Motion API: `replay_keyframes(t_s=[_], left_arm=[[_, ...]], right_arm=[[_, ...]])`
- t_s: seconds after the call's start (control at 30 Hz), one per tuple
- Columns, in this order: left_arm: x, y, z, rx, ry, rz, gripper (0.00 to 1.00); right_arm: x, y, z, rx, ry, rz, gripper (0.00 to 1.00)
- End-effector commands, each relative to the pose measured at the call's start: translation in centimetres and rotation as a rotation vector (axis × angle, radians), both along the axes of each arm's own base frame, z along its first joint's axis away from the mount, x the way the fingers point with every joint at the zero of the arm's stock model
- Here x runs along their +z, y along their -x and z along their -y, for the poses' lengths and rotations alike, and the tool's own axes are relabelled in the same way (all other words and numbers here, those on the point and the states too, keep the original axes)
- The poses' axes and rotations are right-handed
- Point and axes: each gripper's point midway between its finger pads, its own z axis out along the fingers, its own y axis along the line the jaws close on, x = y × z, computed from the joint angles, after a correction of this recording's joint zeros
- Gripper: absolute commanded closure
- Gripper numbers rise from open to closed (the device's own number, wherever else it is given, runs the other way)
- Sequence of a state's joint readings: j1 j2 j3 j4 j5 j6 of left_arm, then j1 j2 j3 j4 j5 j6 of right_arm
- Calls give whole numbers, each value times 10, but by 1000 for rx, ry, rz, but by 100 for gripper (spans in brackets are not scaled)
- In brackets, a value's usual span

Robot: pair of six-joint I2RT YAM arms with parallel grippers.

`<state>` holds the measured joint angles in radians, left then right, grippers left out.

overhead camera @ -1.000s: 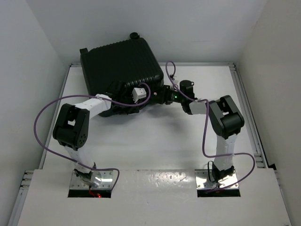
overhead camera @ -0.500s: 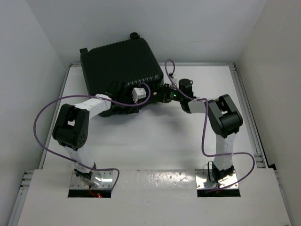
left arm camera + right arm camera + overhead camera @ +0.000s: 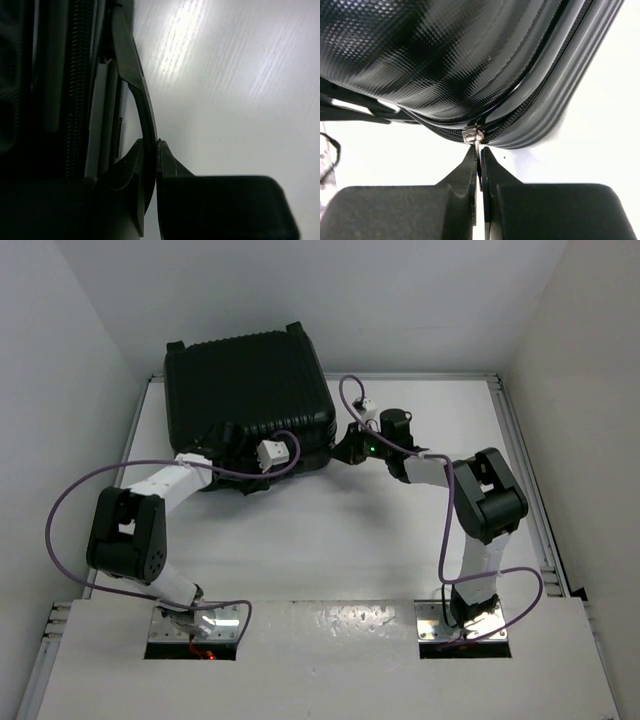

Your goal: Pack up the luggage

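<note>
The luggage [image 3: 245,400] was a large black hard-shell suitcase with a ribbed, glossy, finely dimpled shell [image 3: 445,55]. It lay flat at the far left of the white tabletop [image 3: 330,530], turned slightly askew, its far edge reaching past the tabletop's back edge toward the wall. Small black wheels showed at its two far corners. The two shell halves lay together, a zipper line running between them around the rounded near-right corner, where a small metal zipper pull [image 3: 471,135] hung down from the seam.
</note>
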<state>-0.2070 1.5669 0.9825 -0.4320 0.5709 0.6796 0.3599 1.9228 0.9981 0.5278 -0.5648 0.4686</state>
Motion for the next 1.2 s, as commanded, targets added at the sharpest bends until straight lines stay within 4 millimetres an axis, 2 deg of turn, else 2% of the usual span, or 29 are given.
replay_keyframes(t_s=[0.0, 0.13, 0.17, 0.4, 0.47, 0.5, 0.6, 0.63, 0.7, 0.73, 0.77, 0.83, 0.87, 0.9, 0.93, 0.97, 1.0, 1.03, 1.07, 1.1, 1.13, 1.17], left_arm=[[-6, 60, -36, -8, -118, -126, 100], [-18, 69, -57, -73, -220, -75, 100], [-28, 75, -69, -67, -269, -89, 100], [-40, 59, -121, -21, -389, -47, 100], [-45, 53, -136, -21, -424, -48, 100], [-45, 50, -142, -18, -446, -46, 100], [-44, 30, -160, 23, -481, -4, 100], [-42, 25, -161, 16, -487, 19, 100], [-40, 15, -173, 40, -529, 45, 100], [-40, 7, -177, 40, -548, 72, 100], [-42, 3, -183, 48, -567, 79, 100], [-39, -12, -197, 82, -623, 120, 100], [-45, -17, -201, 106, -633, 105, 100], [-40, -28, -209, 139, -646, 117, 100], [-40, -34, -218, 174, -650, 106, 100], [-40, -39, -222, 218, -634, 92, 100], [-39, -52, -227, 243, -627, 83, 100], [-39, -57, -234, 271, -621, 72, 100], [-39, -62, -235, 281, -615, 61, 100], [-41, -63, -239, 311, -605, 41, 100], [-39, -74, -243, 318, -614, 50, 100], [-37, -73, -248, 330, -614, 44, 100]], right_arm=[[33, -57, 48, -193, 132, 256, 100], [37, -65, 50, -179, 181, 335, 100], [37, -68, 52, -170, 206, 369, 100], [46, -76, 64, -154, 213, 441, 100], [40, -82, 62, -143, 218, 452, 100], [46, -86, 56, -134, 210, 473, 100], [39, -103, 47, -131, 193, 482, 100], [50, -111, 40, -128, 175, 521, 100], [41, -123, 34, -129, 173, 521, 100], [51, -133, 31, -136, 163, 548, 100], [44, -137, 27, -137, 162, 541, 100], [54, -154, 19, -153, 138, 577, 100], [36, -160, 18, -154, 142, 555, 100], [56, -172, 13, -163, 120, 604, 100], [57, -175, 11, -163, 116, 613, 100], [40, -181, 10, -170, 125, 594, 100], [57, -191, 7, -184, 99, 625, 100], [56, -196, 6, -193, 99, 628, 100], [39, -201, 7, -206, 112, 609, 100], [53, -212, 6, -230, 101, 643, 100], [51, -215, 6, -241, 102, 645, 100], [49, -226, 5, -266, 98, 658, 100]])
